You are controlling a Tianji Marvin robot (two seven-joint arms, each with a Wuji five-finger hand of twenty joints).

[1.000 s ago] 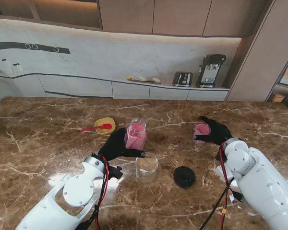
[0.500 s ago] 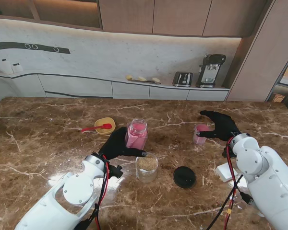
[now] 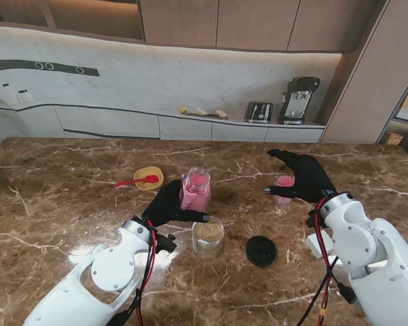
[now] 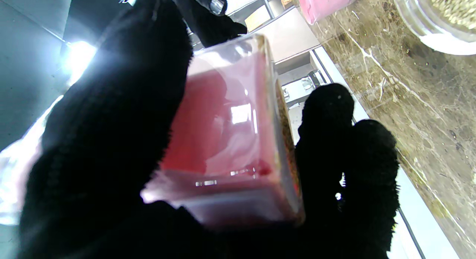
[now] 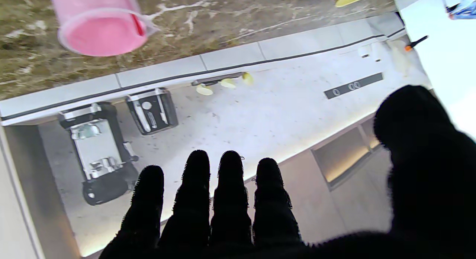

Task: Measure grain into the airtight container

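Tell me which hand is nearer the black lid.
Left. The left hand, gripping the pink jar, sits closer to the black lid; the right hand hovers farther back.

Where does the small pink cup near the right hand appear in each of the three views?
Stand view: pink cup on the right, beside the right hand.
Left wrist: pink cup at the frame edge.
Right wrist: pink cup in a corner.
Shared landmark: the marble table.

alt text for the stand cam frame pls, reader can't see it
On a brown marble table, the left robot hand grips a clear jar of pink contents just behind a glass container of grain. The right robot hand is open over a pink cup. A black lid lies near me; a yellow bowl with red spoon sits farther left.
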